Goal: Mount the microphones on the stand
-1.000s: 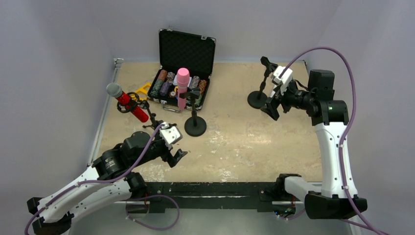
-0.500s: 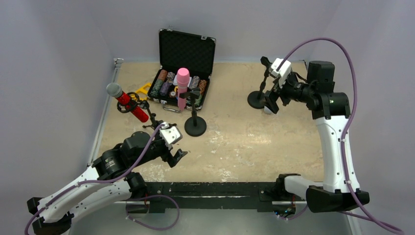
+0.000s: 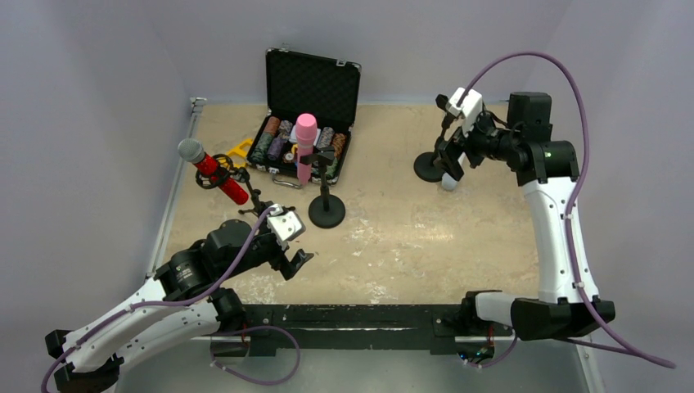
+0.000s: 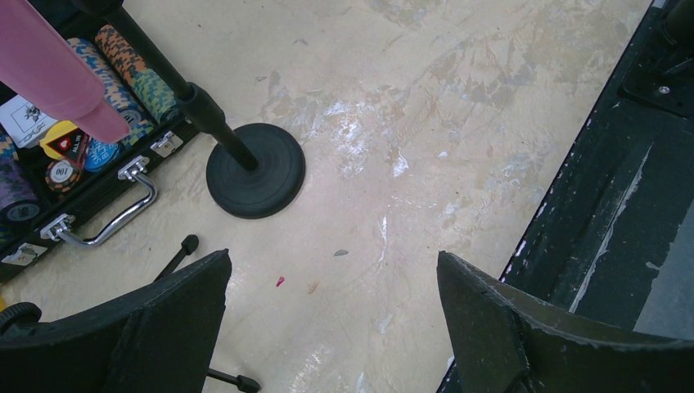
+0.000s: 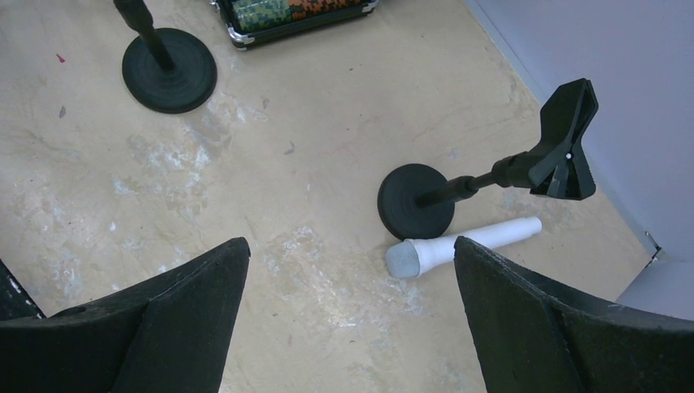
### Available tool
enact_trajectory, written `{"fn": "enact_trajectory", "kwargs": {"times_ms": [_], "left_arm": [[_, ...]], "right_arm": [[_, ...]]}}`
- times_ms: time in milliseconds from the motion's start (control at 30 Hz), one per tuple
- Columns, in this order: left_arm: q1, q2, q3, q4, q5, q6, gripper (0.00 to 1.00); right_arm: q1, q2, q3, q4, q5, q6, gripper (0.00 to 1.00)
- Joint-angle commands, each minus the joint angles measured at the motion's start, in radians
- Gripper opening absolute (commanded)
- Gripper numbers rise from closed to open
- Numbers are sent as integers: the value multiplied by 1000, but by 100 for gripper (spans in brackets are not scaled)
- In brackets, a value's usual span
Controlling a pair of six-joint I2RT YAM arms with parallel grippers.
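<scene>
Over the speckled beige tabletop [image 4: 425, 98] your left gripper [image 4: 331, 262] hangs wide open, empty — your right gripper [image 5: 350, 246] likewise, above the black round-based clip stand [image 5: 416, 202]; the white grey-headed stick microphone [image 5: 458, 246] lies flat just beside that base.

A beige, mottled surface [image 3: 409, 237], scuffed with whitish patches beneath and ahead of the left fingers [image 4: 139, 327], is boxed in by plain, pale lilac-grey walls [image 3: 98, 82] on the far side and on both flanks. One wall rises close beyond the right fingers [image 5: 556, 327], a metal strip [image 3: 168, 213] edges the surface well left of the left fingers, and a black rail [image 3: 360, 315] runs along the near side of both pairs. The light is soft and even, with faint shadows.
</scene>
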Motion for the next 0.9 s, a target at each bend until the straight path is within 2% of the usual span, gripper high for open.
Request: {"fn": "enact_trajectory", "kwargs": {"times_ms": [0,867], "left_arm": [[2,3,-12,34,4,27,99],[2,0,-13,35,5,28,99]], "right_arm": [[4,21,60,32,37,30,99],[13,96,131,42,79,40,99]]}}
